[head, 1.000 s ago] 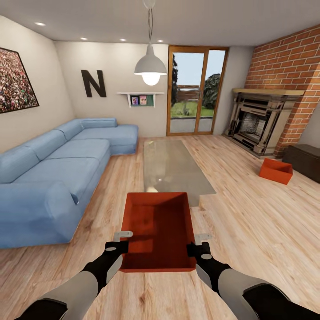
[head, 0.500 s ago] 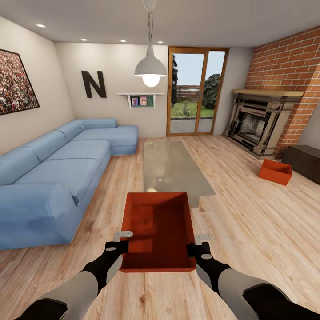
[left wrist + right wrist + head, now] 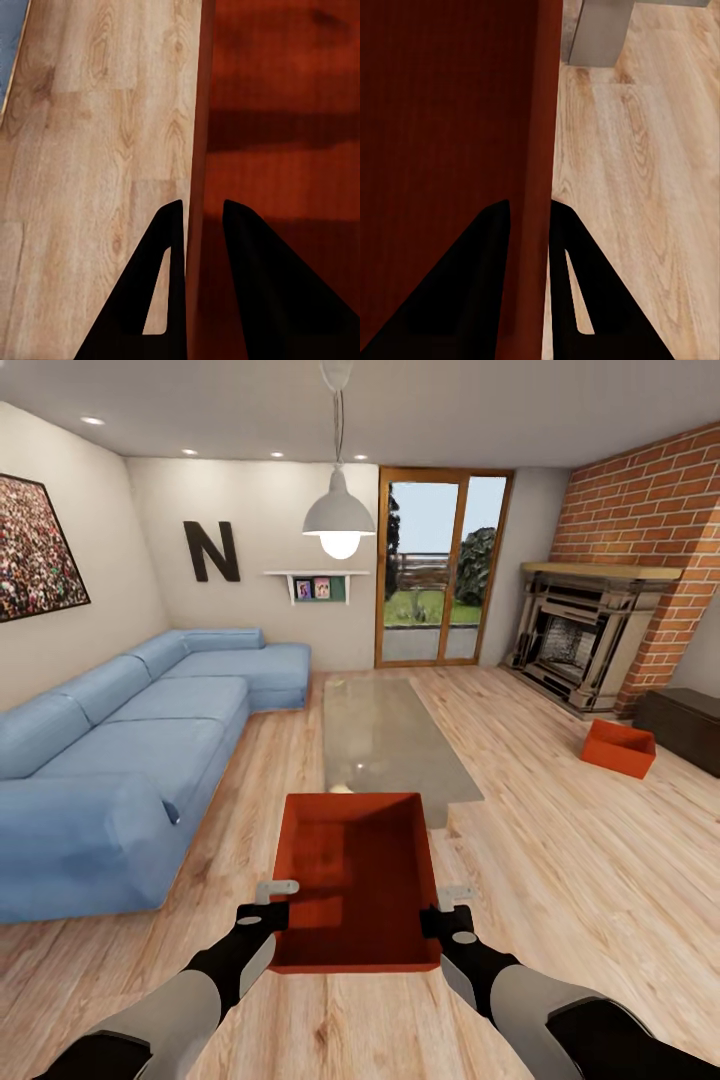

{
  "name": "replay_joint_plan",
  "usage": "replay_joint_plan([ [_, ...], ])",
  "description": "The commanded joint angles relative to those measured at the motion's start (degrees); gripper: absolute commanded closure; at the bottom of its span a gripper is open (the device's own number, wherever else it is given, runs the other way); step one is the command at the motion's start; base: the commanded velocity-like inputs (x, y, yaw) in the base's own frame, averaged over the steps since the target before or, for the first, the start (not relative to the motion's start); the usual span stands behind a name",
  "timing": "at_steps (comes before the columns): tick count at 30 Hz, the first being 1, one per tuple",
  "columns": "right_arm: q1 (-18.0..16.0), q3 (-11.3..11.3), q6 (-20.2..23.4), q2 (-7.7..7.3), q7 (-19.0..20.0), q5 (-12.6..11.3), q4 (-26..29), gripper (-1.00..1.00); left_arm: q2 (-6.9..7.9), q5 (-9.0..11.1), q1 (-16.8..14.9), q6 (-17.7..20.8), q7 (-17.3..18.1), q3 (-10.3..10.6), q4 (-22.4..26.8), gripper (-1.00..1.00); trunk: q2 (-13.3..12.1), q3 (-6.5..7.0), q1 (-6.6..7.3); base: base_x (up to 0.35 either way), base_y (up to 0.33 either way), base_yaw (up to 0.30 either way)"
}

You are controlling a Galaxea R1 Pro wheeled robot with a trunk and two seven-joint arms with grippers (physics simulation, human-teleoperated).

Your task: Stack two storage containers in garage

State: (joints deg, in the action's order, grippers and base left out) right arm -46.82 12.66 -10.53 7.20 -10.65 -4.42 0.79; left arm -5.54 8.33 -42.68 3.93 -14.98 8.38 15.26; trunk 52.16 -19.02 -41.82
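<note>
While both arms hold it out front, the near bin sits level and open side up, with its long axis running straight away from the robot toward the coffee table, so a short end faces the table's near edge. It hangs over the wood floor just short of that table.

The left gripper is clamped on the bin's left long wall; in the left wrist view you can see one finger outside the wall and the other inside, pinching the thin rim. Same deal on the right gripper: its fingers straddle the right long wall and squeeze it.

The second bin is on the floor well to the right of the coffee table, near the fireplace and just beside a dark low cabinet. It sits turned at an angle to the table. The sofa runs along the table's left side.

Compared with a second ago, the grip and the held bin look unchanged, and the room has only slid a touch in view, which reads as camera drift.
</note>
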Motion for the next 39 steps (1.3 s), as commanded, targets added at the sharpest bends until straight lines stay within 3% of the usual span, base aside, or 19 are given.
replay_joint_plan([
  [1,0.0,-1.1,-0.3,0.0,-0.2,-1.0,-0.9,1.0,0.06,-0.9,0.0,0.4,-0.6,-2.3,1.0,1.0,-0.4,0.12,0.22,0.0,0.0,0.0],
  [24,0.0,-1.1,-0.3,0.0,-0.3,-1.0,-0.9,1.0,0.0,-0.9,0.0,0.4,-0.6,-2.3,1.0,1.0,-9.6,4.39,5.27,0.0,0.0,0.0],
  [39,0.0,-1.1,-0.3,0.0,-0.3,-1.0,-0.9,1.0,0.08,-0.9,0.0,0.4,-0.6,-2.4,1.0,1.0,-9.6,5.73,5.27,0.0,0.0,0.0],
])
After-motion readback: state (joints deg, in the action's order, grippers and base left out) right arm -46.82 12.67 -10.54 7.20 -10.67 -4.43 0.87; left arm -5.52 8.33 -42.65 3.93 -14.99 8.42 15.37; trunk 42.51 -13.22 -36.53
